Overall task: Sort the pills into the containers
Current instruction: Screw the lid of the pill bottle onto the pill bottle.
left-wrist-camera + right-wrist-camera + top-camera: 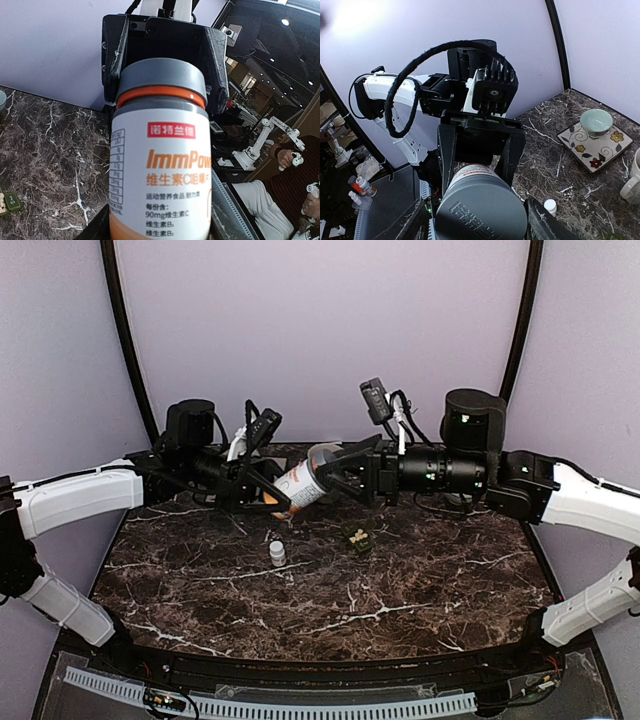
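Observation:
A white pill bottle [303, 480] with an orange label and a grey cap [324, 452] is held tilted in the air between both arms at the back middle. My left gripper [275, 492] is shut on the bottle's body [160, 165]. My right gripper [338, 468] is closing around the grey cap [480, 205], with its fingers [216, 65] on either side of it. The small dark green pill box [357, 536] lies on the table below, with pale pills in it; it also shows in the left wrist view [11, 201].
A small white bottle [277, 553] stands on the marble table [400, 600] left of the pill box; it also shows in the right wrist view [550, 206]. A flowered plate [612, 145] bears a pale green bowl [596, 120], beside a cream mug [632, 182].

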`<state>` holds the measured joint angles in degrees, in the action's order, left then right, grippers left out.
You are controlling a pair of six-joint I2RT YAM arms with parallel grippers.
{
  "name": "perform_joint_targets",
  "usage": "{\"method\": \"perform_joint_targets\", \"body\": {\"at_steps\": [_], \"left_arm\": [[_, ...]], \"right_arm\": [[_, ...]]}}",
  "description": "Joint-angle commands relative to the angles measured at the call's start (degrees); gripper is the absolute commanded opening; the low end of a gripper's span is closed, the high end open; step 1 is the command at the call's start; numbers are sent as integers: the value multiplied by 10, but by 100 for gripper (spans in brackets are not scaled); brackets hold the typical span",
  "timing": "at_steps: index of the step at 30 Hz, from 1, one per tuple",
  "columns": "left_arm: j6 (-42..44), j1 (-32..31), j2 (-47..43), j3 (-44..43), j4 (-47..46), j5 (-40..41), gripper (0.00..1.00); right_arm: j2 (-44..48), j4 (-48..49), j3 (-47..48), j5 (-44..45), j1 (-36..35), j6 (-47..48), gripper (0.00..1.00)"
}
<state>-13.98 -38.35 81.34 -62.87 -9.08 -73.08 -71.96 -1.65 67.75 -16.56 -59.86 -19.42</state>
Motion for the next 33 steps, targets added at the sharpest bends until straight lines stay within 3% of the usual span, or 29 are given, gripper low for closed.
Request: {"method": "perform_joint_targets", "body": {"at_steps": [1, 9, 19, 24, 30, 33], "left_arm": [[-1, 1, -2, -22, -4, -17, 0], [0, 1, -3, -23, -1, -18, 0], [19, -3, 0, -37, 24, -6, 0], [77, -8, -9, -60, 86, 56, 0], [115, -18, -37, -54, 90, 147, 0], [148, -33, -59, -47, 94, 226, 0]], "right_arm": [[4, 38, 12, -30, 5, -18, 63], [-10, 43, 11, -47, 8, -29, 52], [-35, 38, 24, -59, 9, -46, 26], [-50, 4, 40, -25, 1, -57, 16], [-78, -48, 73, 43, -16, -109, 1], [-97, -92, 95, 71, -20, -152, 0]]}}
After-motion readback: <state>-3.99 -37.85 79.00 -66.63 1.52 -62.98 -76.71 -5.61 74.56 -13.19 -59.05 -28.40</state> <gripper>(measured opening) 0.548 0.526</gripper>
